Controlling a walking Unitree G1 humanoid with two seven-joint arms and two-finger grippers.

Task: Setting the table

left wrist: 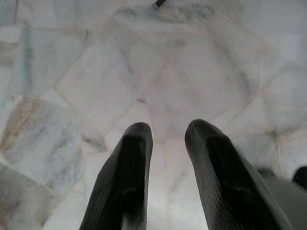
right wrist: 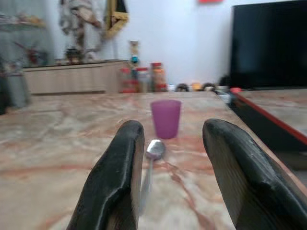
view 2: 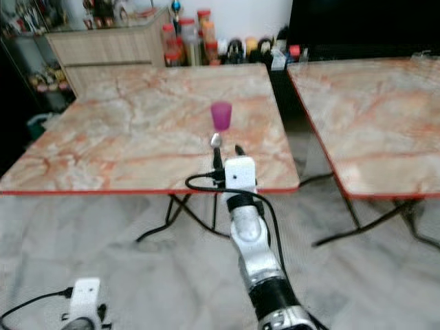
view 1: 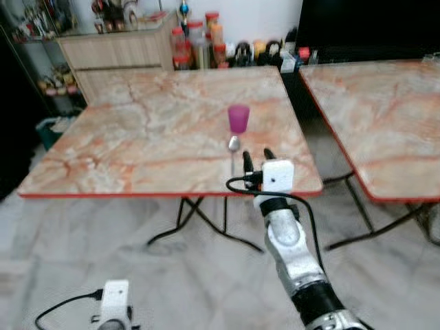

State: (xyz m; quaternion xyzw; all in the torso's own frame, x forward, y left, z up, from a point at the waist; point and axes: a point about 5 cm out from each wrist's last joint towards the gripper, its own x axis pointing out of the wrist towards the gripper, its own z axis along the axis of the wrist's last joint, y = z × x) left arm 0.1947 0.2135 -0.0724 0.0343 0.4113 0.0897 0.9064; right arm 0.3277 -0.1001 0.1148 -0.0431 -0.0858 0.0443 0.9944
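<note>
A purple plastic cup (view 1: 238, 118) stands upright on the marble-patterned folding table (view 1: 137, 137), toward its front right. Just in front of the cup lies a metal spoon (view 1: 234, 146), bowl toward the cup, handle toward me. My right gripper (view 1: 258, 158) reaches over the table's front edge near the spoon, open, with the spoon's handle (right wrist: 145, 182) beside one black finger (right wrist: 115, 187) and nothing held. My left gripper (left wrist: 165, 139) hangs well above the floor, open and empty, its wrist (view 1: 113, 306) at the bottom left.
A second marble-topped table (view 1: 385, 117) stands to the right with a gap between. Jars and bottles (view 1: 206, 41) line the wall behind, next to a wooden cabinet (view 1: 117, 51). A dark screen (view 1: 364, 24) is at the back right. The floor (view 1: 103, 254) is pale stone tile.
</note>
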